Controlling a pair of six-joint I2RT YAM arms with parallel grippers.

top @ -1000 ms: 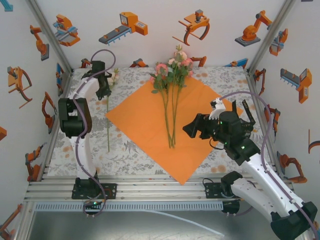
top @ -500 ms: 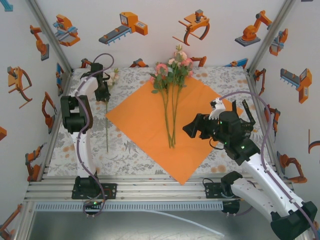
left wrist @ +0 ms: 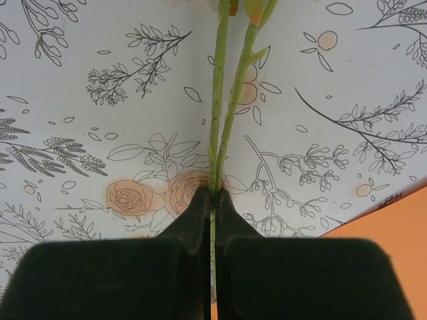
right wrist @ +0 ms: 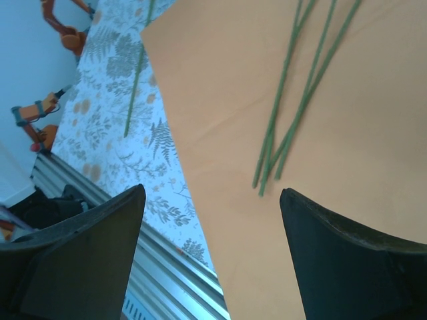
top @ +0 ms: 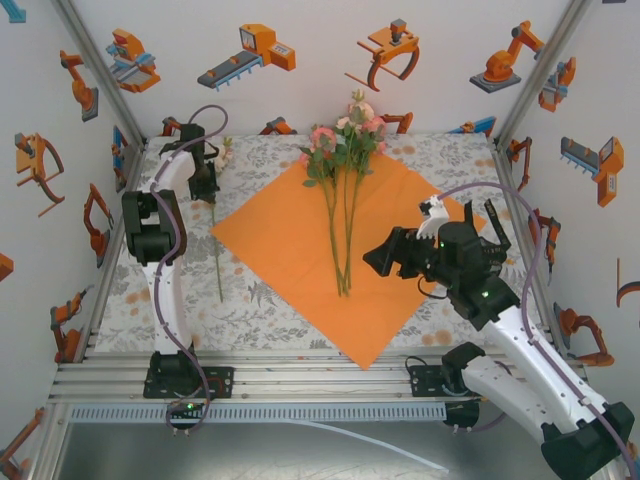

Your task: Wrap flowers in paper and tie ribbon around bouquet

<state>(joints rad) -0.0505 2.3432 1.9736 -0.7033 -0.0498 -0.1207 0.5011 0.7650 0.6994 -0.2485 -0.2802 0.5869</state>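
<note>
Left hand (left wrist: pixel 212 193) is clamped right down on the stray flower (top: pixel 217 250), jaws pinched together with the thin green stem caught between the tips. That's the grab made, out on the printed cloth of the bench (top: pixel 260 310). The blossom end lies just beyond the hand, and the long stem trails back behind it towards the arm's base. The paper (top: pixel 280 240) sits just off to the hand's right, with the flowers (top: pixel 345 160) laid across the middle of the sheet, further right again. So this is the gathering step, I reckon: one flower to join the bunch, wrapping not begun, tying a long way off. Next move calls for a lift and a carry rightwards, setting this stem alongside the others, heads the same way. Gently, too, as that stem looks thin and whippy. Right hand (top: pixel 380 258) hangs wide open, holding nothing, with the bunch's stem ends just ahead of its fingertips. The left wrist camera gives the pinch itself and a fork in the stem just past the tips, while the overhead gives the whole layout. The right wrist camera catches the cut ends fanned on orange
</note>
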